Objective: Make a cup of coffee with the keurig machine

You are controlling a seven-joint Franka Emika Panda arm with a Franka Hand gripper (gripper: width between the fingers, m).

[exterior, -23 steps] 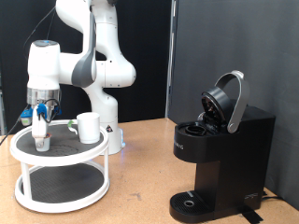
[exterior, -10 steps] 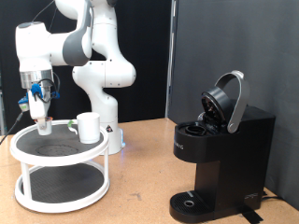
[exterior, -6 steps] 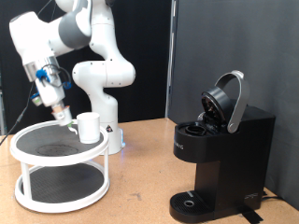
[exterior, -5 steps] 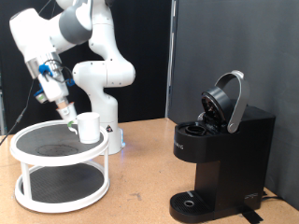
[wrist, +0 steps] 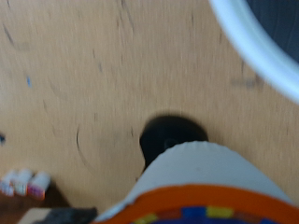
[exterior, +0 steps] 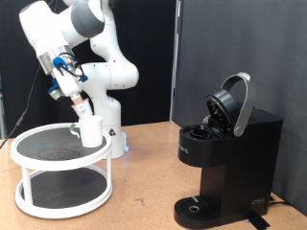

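gripper (exterior: 79, 105) just above the cup (exterior: 91, 130), tilted, pinching a small pod (wrist: 201, 182) | coffee machine (exterior: 225, 163) well off toward exterior view's right of cup, lid up

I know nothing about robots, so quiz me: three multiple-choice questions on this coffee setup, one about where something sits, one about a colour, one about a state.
1. Where is the white cup?
A. on the top shelf of the round white stand
B. on the machine's drip base
C. on the bare table

2. What colour is the Keurig machine?
A. red
B. white
C. black

3. How is the Keurig's lid?
A. raised open
B. shut flat
C. taken off

Answers:
1 A: the cup stands at the stand's upper rim, at the exterior view's left, just below the gripper.
2 C: its boxy body is matte black.
3 A: the rounded lid tilts up on its hinge above the open pod chamber.
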